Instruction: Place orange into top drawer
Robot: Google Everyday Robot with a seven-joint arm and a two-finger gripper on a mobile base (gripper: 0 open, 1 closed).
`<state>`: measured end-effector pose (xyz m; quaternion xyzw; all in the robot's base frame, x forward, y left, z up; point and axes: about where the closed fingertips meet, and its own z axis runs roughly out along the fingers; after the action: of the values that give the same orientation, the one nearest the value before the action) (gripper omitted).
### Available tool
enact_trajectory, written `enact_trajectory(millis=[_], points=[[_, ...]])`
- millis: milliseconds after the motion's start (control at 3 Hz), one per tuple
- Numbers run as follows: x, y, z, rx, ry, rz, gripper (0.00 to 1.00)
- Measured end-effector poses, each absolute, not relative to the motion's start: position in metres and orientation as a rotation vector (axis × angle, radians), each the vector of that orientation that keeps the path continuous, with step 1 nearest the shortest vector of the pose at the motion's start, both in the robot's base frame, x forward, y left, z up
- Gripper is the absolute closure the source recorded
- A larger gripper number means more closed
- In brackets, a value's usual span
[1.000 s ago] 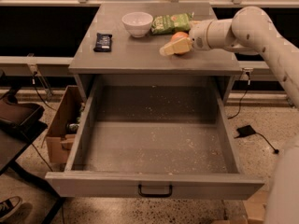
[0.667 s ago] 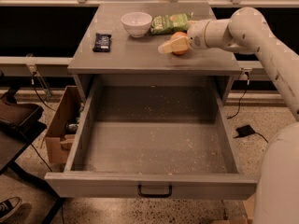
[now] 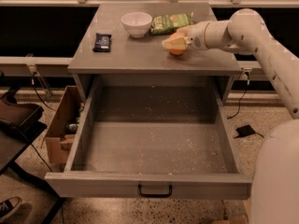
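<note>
The orange (image 3: 178, 51) rests on the grey cabinet top (image 3: 140, 55), right of centre, mostly covered by my gripper. My gripper (image 3: 175, 43) reaches in from the right, with its cream fingers (image 3: 172, 42) closing on the orange at counter height. The top drawer (image 3: 154, 143) is pulled fully open below and in front, its speckled floor bare. Its dark bar handle (image 3: 154, 191) sits centred on the front.
A white bowl (image 3: 136, 23), a green snack bag (image 3: 170, 22) and a dark wrapped bar (image 3: 102, 41) lie on the cabinet top. A cardboard box (image 3: 60, 125) stands left of the drawer. A black plug (image 3: 245, 131) lies on the floor at right.
The gripper has shifted slightly left over the orange and stays at counter height. The drawer and the other objects have not moved.
</note>
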<state>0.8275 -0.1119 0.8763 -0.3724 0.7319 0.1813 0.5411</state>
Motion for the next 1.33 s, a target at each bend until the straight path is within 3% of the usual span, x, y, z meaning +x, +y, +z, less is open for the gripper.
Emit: enact_trajectory(millis=[333, 667, 1000, 1333], points=[[0.8275, -0.1119, 0.8763, -0.885, 1.739, 0.431, 0.82], [0.8275, -0.1118, 0.8763, -0.885, 1.739, 0.431, 1.0], [0.8275, -0.1117, 0.8762, -0.885, 1.739, 0.431, 0.0], [0.828, -0.1107, 0.8738, -0.892, 1.753, 0.426, 0.0]])
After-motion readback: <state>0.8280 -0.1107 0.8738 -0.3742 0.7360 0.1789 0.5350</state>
